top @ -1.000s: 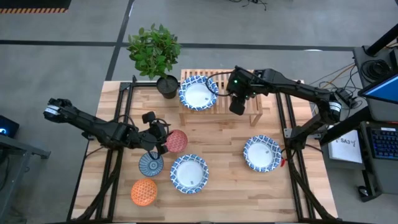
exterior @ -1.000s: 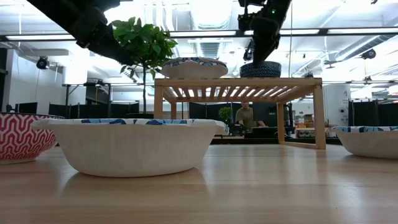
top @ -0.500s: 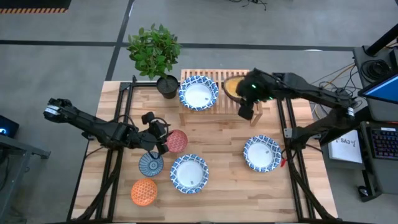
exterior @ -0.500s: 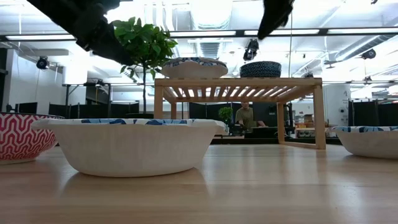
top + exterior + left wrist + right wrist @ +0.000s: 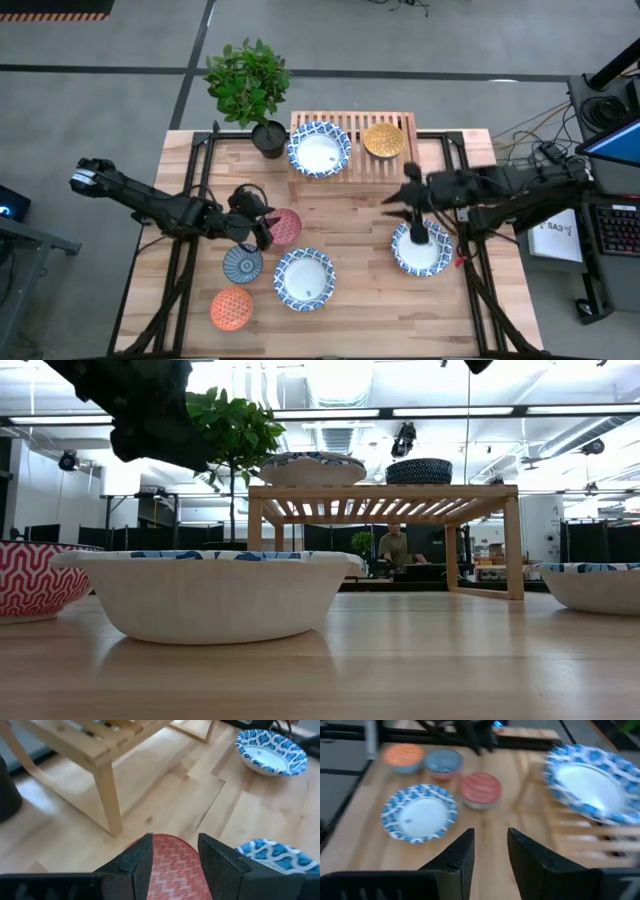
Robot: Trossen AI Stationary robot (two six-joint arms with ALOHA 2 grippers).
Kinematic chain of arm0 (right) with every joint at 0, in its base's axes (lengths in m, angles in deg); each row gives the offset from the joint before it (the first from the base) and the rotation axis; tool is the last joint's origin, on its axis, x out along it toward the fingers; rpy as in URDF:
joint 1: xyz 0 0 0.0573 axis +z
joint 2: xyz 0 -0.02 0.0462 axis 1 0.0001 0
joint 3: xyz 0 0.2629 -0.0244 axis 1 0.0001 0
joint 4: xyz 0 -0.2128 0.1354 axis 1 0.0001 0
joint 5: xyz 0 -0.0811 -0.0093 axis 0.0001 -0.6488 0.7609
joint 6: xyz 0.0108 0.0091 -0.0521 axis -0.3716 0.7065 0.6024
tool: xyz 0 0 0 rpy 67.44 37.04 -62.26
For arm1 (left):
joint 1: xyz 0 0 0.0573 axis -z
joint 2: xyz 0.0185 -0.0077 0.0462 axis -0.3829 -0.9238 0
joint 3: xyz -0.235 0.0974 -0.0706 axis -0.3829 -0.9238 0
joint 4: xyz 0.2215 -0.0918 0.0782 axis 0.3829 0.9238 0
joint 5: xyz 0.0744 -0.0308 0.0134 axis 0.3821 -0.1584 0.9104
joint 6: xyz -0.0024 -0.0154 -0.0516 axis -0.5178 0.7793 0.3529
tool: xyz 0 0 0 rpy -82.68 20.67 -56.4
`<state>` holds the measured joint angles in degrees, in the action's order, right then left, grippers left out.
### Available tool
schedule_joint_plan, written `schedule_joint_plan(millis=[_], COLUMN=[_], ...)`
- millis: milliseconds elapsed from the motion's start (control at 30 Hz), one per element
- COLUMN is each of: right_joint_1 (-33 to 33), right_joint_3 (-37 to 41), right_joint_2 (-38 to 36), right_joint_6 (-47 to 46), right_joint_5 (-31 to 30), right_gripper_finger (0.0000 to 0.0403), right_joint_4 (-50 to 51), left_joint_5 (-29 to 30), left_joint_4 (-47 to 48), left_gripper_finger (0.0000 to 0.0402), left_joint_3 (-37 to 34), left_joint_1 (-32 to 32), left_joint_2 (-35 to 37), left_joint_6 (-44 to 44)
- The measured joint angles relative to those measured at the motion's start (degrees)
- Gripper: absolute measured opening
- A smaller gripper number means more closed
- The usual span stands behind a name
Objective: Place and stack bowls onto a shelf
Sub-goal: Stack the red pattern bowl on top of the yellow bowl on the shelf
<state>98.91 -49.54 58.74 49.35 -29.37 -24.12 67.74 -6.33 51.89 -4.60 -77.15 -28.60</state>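
My left gripper (image 5: 265,228) (image 5: 175,842) is open and hangs low over the red bowl (image 5: 284,226) (image 5: 170,865), both fingers above it. My right gripper (image 5: 393,197) (image 5: 490,834) is open and holds nothing. It hovers above the table between the shelf (image 5: 350,168) and a blue-white bowl (image 5: 420,247). A blue-white bowl (image 5: 319,148) and the yellow bowl (image 5: 383,139) rest on the shelf's slats. Another blue-white bowl (image 5: 304,278), the teal bowl (image 5: 242,263) and the orange bowl (image 5: 231,308) sit on the tabletop. My left gripper comes at the red bowl (image 5: 167,870) slanting from above, and the bowl shows between its open fingers (image 5: 137,862). The bowl sits on the table. The fingers do not touch it.
A potted plant in a black pot (image 5: 268,138) stands at the shelf's left end. Bare planks lie in front of the shelf, between the two arms (image 5: 350,215). In the low view a person (image 5: 399,547) sits in the room behind the shelf.
My right gripper has drawn back from the yellow bowl, rising and moving toward the table's near edge and right. The yellow bowl has stayed on the shelf. My left arm has stayed over the red bowl.
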Motion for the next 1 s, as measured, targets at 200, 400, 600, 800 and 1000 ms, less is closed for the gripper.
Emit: schedule_joint_plan(millis=[200, 400, 600, 800, 1000], right_joint_1=[5.94, 7.49, 7.49, 7.47, 7.47], right_joint_3=[10.71, 16.36, 17.59, 17.59, 17.59], right_joint_2=[-1.63, -1.71, -1.73, -1.91, -2.01], right_joint_6=[3.01, 4.11, 4.51, 6.31, 6.56], right_joint_5=[-0.75, -3.07, -3.12, -3.13, -3.12], right_gripper_finger=[0.0102, 0.01, 0.01, 0.0091, 0.008], right_joint_4=[-11.47, -15.6, -16.08, -16.14, -16.59], left_joint_5=[-1.87, -5.72, -13.82, -19.33, -20.5], left_joint_4=[1.69, 4.35, 4.5, 6.39, 19.84], left_gripper_finger=[0.0139, 0.0139, 0.0139, 0.0139, 0.0139], left_joint_3=[0.0, 0.0, 0.0, 0.41, 7.69], left_joint_1=[-0.18, -2.59, -6.72, -9.88, -10.89], left_joint_2=[-0.02, -2.72, -8.59, -12.82, -15.08], left_joint_6=[10.69, 21.3, 25.64, 25.9, 24.76])
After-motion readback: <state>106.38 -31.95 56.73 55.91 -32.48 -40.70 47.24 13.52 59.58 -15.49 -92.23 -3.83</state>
